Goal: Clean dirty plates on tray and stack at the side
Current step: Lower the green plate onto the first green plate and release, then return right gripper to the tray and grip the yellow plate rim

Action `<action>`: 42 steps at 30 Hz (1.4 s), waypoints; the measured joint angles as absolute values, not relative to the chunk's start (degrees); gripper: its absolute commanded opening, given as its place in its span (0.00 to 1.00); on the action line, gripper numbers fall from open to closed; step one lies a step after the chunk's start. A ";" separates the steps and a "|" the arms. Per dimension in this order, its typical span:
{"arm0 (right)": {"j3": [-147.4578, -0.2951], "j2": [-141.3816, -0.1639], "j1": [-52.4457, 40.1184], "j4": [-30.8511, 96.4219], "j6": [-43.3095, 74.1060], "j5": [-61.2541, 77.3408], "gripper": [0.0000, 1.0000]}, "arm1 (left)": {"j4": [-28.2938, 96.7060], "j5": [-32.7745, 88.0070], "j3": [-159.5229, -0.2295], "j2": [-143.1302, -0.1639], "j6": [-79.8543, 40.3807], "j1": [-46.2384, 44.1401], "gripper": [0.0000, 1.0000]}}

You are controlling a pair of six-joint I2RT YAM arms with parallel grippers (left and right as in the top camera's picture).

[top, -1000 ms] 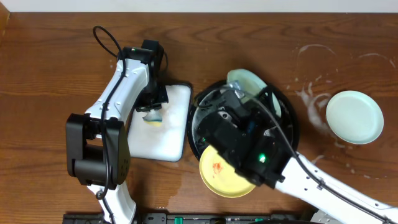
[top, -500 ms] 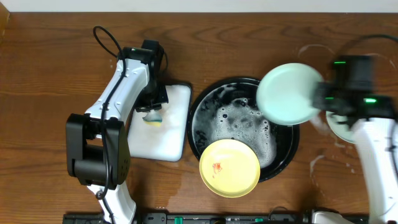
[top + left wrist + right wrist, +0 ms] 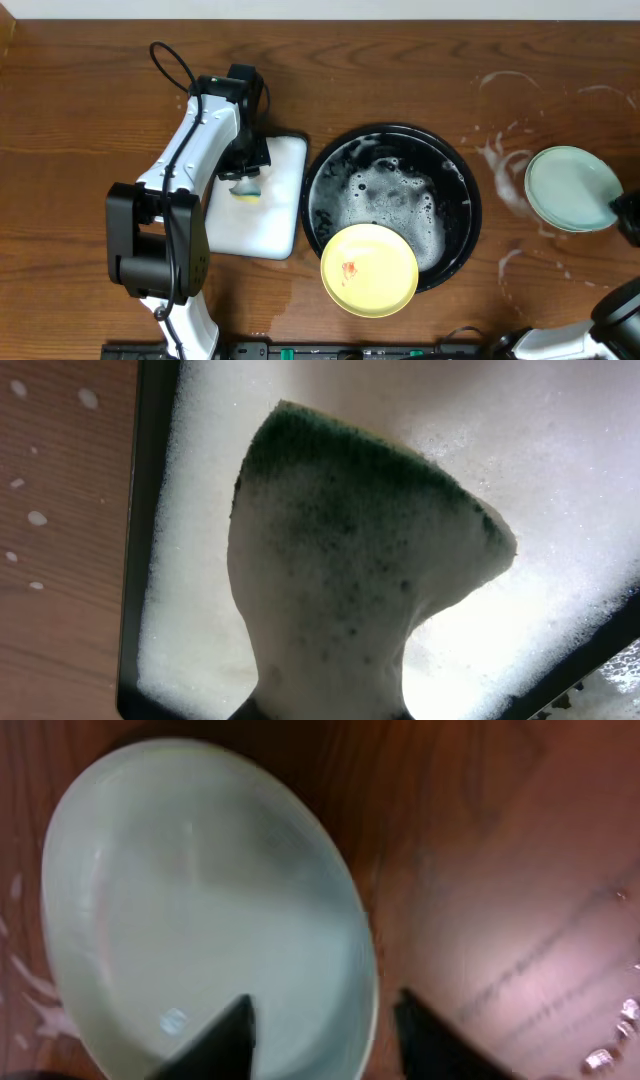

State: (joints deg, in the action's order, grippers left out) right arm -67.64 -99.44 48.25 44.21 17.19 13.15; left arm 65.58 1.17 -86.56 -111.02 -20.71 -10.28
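Observation:
The pale yellow plate (image 3: 368,270) with a small red stain rests on the front rim of the black tray (image 3: 470,200), which holds white foam. A mint-green plate (image 3: 570,188) lies on the table at the far right, seemingly on top of a second one. It takes up the left half of the right wrist view (image 3: 200,900). My right gripper (image 3: 325,1020) is open, its fingers straddling that plate's rim; in the overhead view only a dark part of it shows at the right edge (image 3: 627,215). My left gripper (image 3: 243,178) is shut on the green sponge (image 3: 350,560) over the white dish.
The white rectangular dish (image 3: 275,225) lies left of the tray, and its foamy floor (image 3: 560,480) fills the left wrist view. Wet foam smears (image 3: 500,160) mark the wood between the tray and the mint plates.
My right arm carried a mint plate from the tray rightward and set it down on the plate at the right. The fingers have opened. The left arm has not moved.

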 measured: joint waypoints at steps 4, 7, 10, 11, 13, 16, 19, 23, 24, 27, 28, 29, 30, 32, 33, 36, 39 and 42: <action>-67.66 -98.65 47.79 42.72 14.70 19.86 0.58 | 65.58 1.19 -86.56 -111.02 -20.71 -10.28 0.08; -67.66 -94.21 45.04 43.68 12.38 25.08 0.58 | 65.58 1.19 -86.56 -111.02 -20.71 -10.28 0.08; -67.72 -85.97 38.68 47.70 9.80 27.62 0.57 | 65.58 1.19 -86.56 -111.02 -20.71 -10.28 0.08; -67.81 -82.83 35.38 49.47 8.82 28.21 0.57 | 65.58 1.19 -86.56 -111.02 -20.71 -10.28 0.08; -68.10 -78.78 29.78 52.38 7.40 28.75 0.55 | 65.56 1.17 -86.56 -111.02 -20.71 -10.28 0.08; -68.49 -75.20 19.44 59.00 5.39 27.53 0.54 | 65.56 1.17 -86.56 -111.02 -20.71 -10.28 0.08; -68.05 -75.33 6.04 64.25 4.23 23.79 0.54 | 65.56 1.17 -86.56 -111.02 -20.71 -10.28 0.08; -61.52 -77.38 -10.63 65.06 3.57 17.28 0.54 | 65.56 1.17 -86.56 -111.02 -20.71 -10.28 0.08; -60.03 -78.02 -12.69 64.60 3.57 16.78 0.54 | 65.56 1.17 -86.56 -111.02 -20.71 -10.28 0.08; -52.84 -81.32 -18.59 61.36 4.34 15.22 0.53 | 65.58 1.17 -86.56 -111.02 -20.71 -10.28 0.08; -50.43 -82.56 -19.68 60.20 4.67 15.62 0.51 | 65.60 1.19 -86.56 -111.02 -20.71 -10.28 0.08; -48.31 -83.57 -20.01 58.59 5.04 17.04 0.48 | 65.58 1.19 -86.56 -111.02 -20.71 -10.28 0.08; -46.50 -84.20 -20.14 56.64 5.39 18.63 0.46 | 65.58 1.19 -86.56 -111.02 -20.71 -10.28 0.08; -43.81 -84.97 -20.56 54.00 5.96 20.69 0.31 | 65.58 1.17 -86.56 -111.02 -20.71 -10.28 0.08; -41.78 -85.17 -20.71 52.34 6.79 21.52 0.18 | 65.58 1.15 -86.56 -111.02 -20.71 -10.28 0.08; -39.31 -85.32 -20.71 46.96 9.98 22.20 0.01 | 65.56 1.17 -86.56 -111.02 -20.71 -10.28 0.08; -39.97 -85.32 -20.64 44.97 12.82 20.10 0.01 | 65.60 1.19 -86.56 -111.02 -20.71 -10.28 0.08; -42.85 -85.32 -19.66 44.88 14.41 15.20 0.01 | 65.78 1.17 -86.56 -111.02 -20.71 -10.28 0.08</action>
State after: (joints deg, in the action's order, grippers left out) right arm -42.85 -85.32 -19.66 44.88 14.41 15.20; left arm 65.78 1.17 -86.56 -111.02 -20.71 -10.28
